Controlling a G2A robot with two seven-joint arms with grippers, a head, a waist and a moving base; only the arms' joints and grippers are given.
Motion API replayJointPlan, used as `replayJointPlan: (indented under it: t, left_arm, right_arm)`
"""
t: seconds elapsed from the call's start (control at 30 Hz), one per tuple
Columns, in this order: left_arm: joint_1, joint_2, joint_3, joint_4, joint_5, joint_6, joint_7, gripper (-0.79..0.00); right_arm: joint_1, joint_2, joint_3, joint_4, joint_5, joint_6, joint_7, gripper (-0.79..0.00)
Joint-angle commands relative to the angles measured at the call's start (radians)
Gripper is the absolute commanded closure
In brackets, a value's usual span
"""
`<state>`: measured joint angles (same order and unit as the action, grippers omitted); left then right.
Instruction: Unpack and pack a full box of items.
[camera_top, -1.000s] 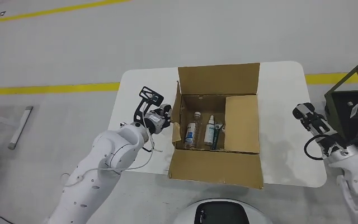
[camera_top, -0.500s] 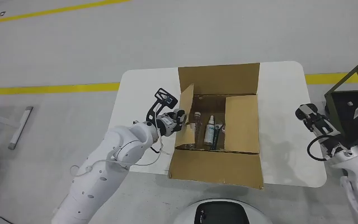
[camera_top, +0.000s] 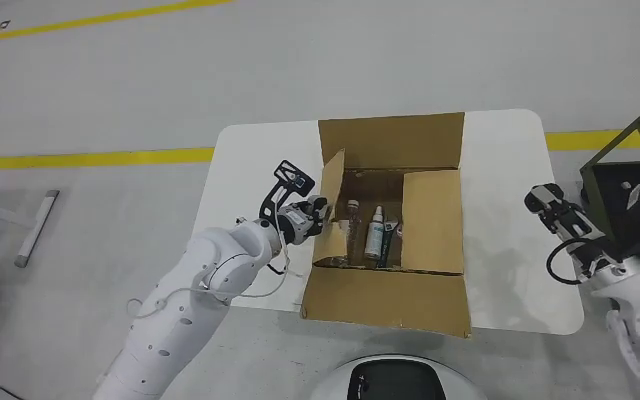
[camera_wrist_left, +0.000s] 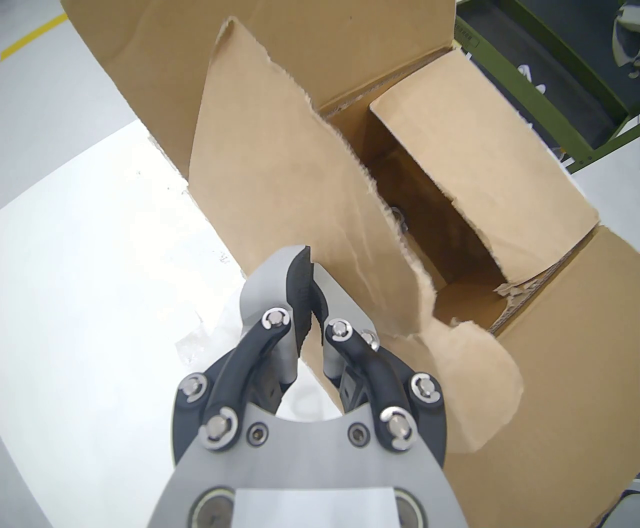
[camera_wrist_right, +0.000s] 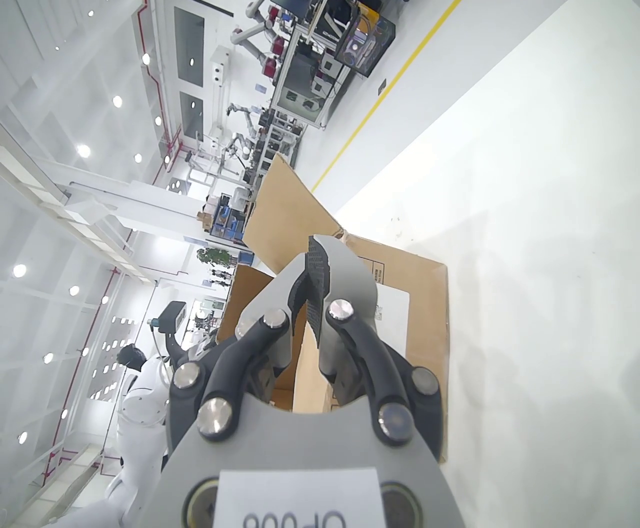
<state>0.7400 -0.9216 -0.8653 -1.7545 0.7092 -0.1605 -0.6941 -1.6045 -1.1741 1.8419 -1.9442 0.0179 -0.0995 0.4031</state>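
On the white table (camera_top: 260, 160) sits the biggest thing in play, the open cardboard box (camera_top: 385, 300), close to the middle of the tabletop. Its far flap and near flap are folded out flat. The right flap (camera_top: 432, 220) lies folded in over part of the opening. The left flap (camera_top: 333, 180) stands up on edge, torn and ragged along its rim in the left wrist view (camera_wrist_left: 280, 200).

Now the arms. The left gripper (camera_top: 318, 212) is right at that raised left flap, on the outer side of the box. In its own wrist view (camera_wrist_left: 306, 265) the pads are pressed together with nothing seen between them, and the cardboard runs just beside one finger. Whether it actually touches the flap, I cannot tell.

Over at the right-hand edge of the table, well apart from the box, hangs the right gripper (camera_top: 545, 200). Its fingers are closed tip to tip and empty (camera_wrist_right: 315, 250).

Down inside the box, a white spray bottle (camera_top: 375, 232) lies on the bottom. A clear bottle (camera_top: 352, 222) lies just beside it, nearer the left flap.
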Motion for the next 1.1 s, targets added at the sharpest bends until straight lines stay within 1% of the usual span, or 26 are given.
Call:
replayJointPlan:
  t: [0.0, 0.07, 0.17, 0.27, 0.4, 0.43, 0.57, 0.63, 0.77, 0.8, 0.87, 0.97, 1.07]
  left_arm:
    - [0.002, -0.008, 0.013, -0.002, -0.005, -0.001, 0.011, 0.000]
    - [-0.003, -0.017, 0.033, -0.001, -0.006, -0.006, 0.017, 0.000]
    - [-0.016, -0.033, 0.068, 0.008, 0.001, -0.013, 0.023, 0.000]
    - [-0.033, -0.049, 0.093, 0.023, -0.005, -0.010, 0.026, 0.000]
    - [-0.054, -0.066, 0.115, 0.042, 0.003, -0.009, 0.018, 0.000]
    - [-0.058, -0.070, 0.118, 0.045, 0.005, -0.010, 0.014, 0.000]
    - [-0.064, -0.079, 0.121, 0.055, 0.020, -0.011, 0.002, 0.000]
    - [-0.062, -0.081, 0.118, 0.055, 0.027, -0.005, -0.007, 0.000]
    - [-0.054, -0.085, 0.111, 0.044, 0.035, -0.004, -0.019, 0.000]
    - [-0.051, -0.086, 0.110, 0.040, 0.036, -0.004, -0.021, 0.000]
    - [-0.045, -0.088, 0.108, 0.036, 0.038, -0.005, -0.026, 0.000]
    - [-0.039, -0.092, 0.106, 0.032, 0.046, -0.011, -0.033, 0.000]
    - [-0.036, -0.096, 0.103, 0.027, 0.048, -0.010, -0.040, 0.000]
  right_arm:
    - [0.009, 0.000, -0.004, 0.007, 0.002, 0.015, 0.001, 0.000]
    - [0.015, 0.000, -0.007, 0.016, 0.013, 0.049, -0.001, 0.000]
    - [0.041, 0.001, -0.008, 0.034, 0.016, 0.160, -0.009, 0.000]
    - [0.093, 0.002, -0.012, 0.056, 0.035, 0.241, -0.024, 0.000]
    - [0.189, 0.000, -0.048, 0.117, 0.078, 0.294, -0.038, 0.000]
    - [0.219, -0.001, -0.063, 0.137, 0.101, 0.292, -0.038, 0.000]
    - [0.334, -0.005, -0.135, 0.236, 0.108, 0.292, -0.044, 0.000]
    - [0.396, -0.007, -0.177, 0.291, 0.074, 0.315, -0.069, 0.000]
    - [0.519, -0.016, -0.263, 0.401, 0.067, 0.329, -0.090, 0.000]
    - [0.546, -0.018, -0.283, 0.429, 0.063, 0.330, -0.089, 0.000]
    - [0.596, -0.025, -0.315, 0.483, 0.109, 0.324, -0.071, 0.000]
    - [0.662, -0.032, -0.349, 0.560, 0.146, 0.294, -0.044, 0.000]
    - [0.707, -0.035, -0.374, 0.602, 0.150, 0.287, -0.012, 0.000]
